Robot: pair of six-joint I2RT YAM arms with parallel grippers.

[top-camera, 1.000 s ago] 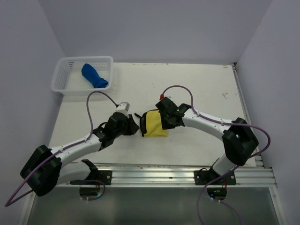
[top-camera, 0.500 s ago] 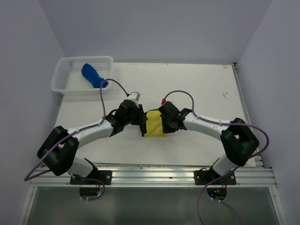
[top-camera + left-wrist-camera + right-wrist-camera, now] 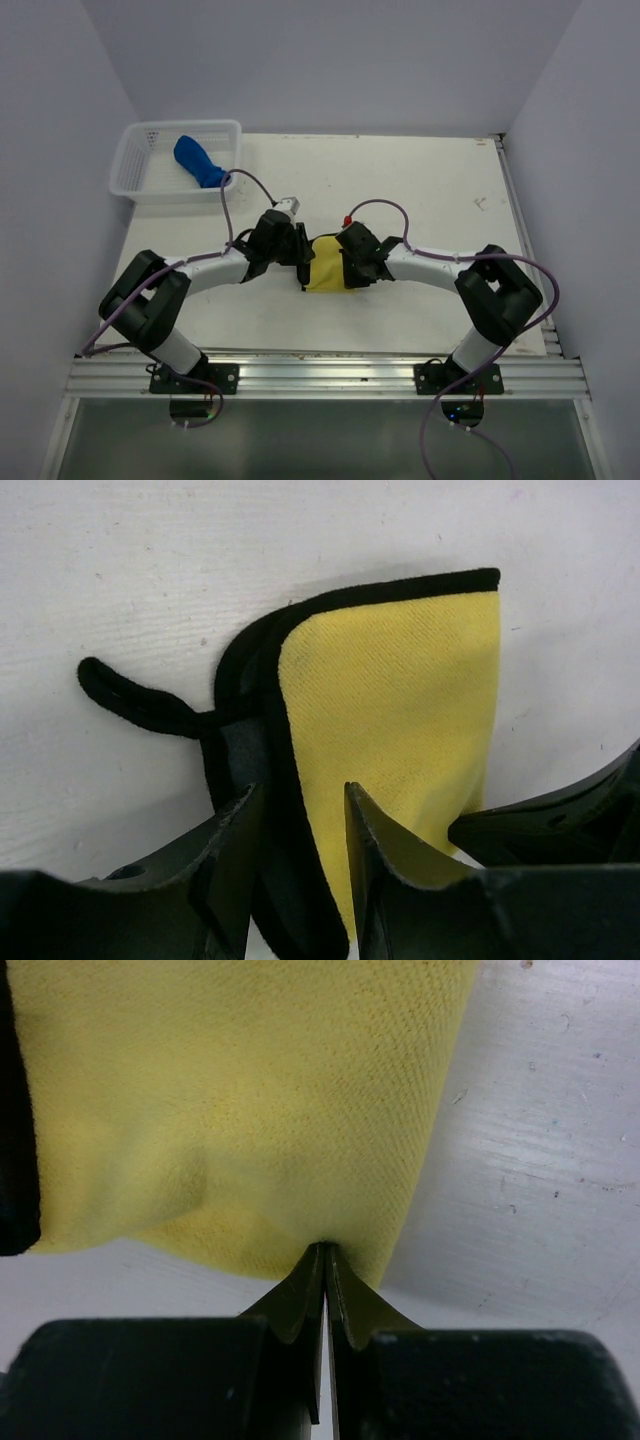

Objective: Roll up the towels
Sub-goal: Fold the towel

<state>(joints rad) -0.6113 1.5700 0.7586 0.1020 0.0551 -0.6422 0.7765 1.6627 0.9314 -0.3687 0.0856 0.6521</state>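
Note:
A folded yellow towel [image 3: 326, 266] with a black hem lies mid-table between both grippers. My left gripper [image 3: 302, 252] is at its left edge. In the left wrist view the towel [image 3: 400, 710] fills the middle, and the left gripper [image 3: 298, 810] is open with its fingers [image 3: 232, 865] on either side of the black hem. My right gripper [image 3: 349, 266] is at the towel's right edge. In the right wrist view the right gripper [image 3: 325, 1252] is shut, pinching the edge of the towel [image 3: 230, 1110]. A rolled blue towel [image 3: 200, 162] lies in the white basket [image 3: 135, 172].
The white basket stands at the table's far left corner. A black loop tab [image 3: 130, 695] of the towel's hem sticks out to the left on the white table. A metal rail [image 3: 330, 375] runs along the near edge.
My left arm has swung in to the right until its fingers straddle the towel's left hem. My right gripper has shifted slightly toward the near side with the towel's edge.

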